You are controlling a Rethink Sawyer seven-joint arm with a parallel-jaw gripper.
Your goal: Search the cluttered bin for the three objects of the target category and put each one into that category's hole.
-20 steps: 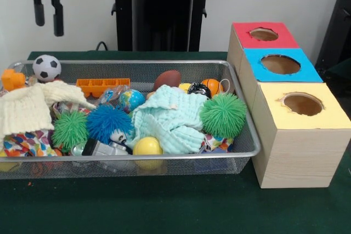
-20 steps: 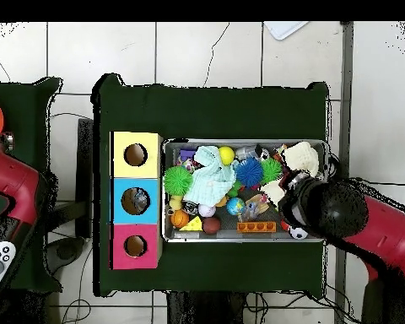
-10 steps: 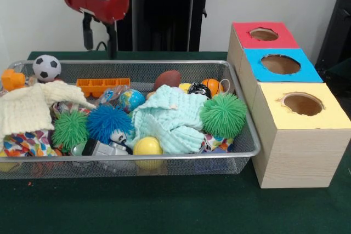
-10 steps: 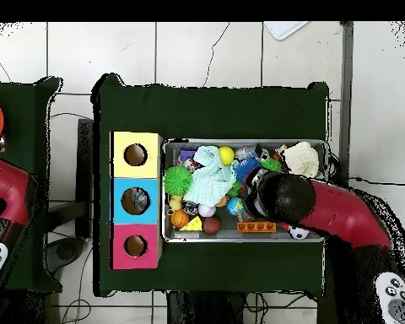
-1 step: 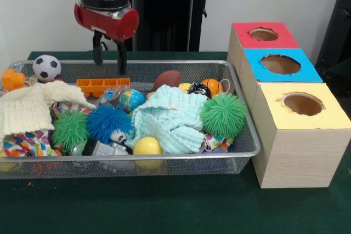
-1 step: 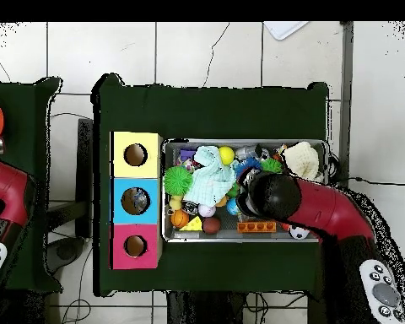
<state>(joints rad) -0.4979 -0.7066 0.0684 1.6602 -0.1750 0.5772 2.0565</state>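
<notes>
- Gripper (image 5: 109, 58) hangs over the back half of the wire bin (image 5: 241, 154), fingers pointing straight down and spread with a clear gap, nothing between them. Tips sit level with the far rim, just above the orange block tray (image 5: 102, 85).
- Overhead view: the wrist covers the bin's middle, so the fingers are hidden there; the front view is the only one that shows the spread.
- Target category is not stated. If it is balls, candidates in sight are the soccer ball (image 5: 46, 67) in the far corner, the globe ball (image 5: 131, 100) just beside the orange tray, the football (image 5: 167, 79), the small basketball (image 5: 211, 86) and the yellow ball (image 5: 147, 146) against the near rim.
- Clutter explains the vertical approach — the mint cloth (image 5: 170, 120) lies heaped across the centre, and the blue spiky ball (image 5: 108, 123) and two green spiky balls (image 5: 223, 114) crowd the gaps, so a sideways entry would snag.
- Sorting box (image 5: 299, 146) stands touching the bin's end, holes facing up — red (image 5: 264, 34), blue (image 5: 280, 64), yellow (image 5: 302, 104) — so drops are short carries.
- Judgement: search step, no pick made; the globe ball is nearest the fingers.
</notes>
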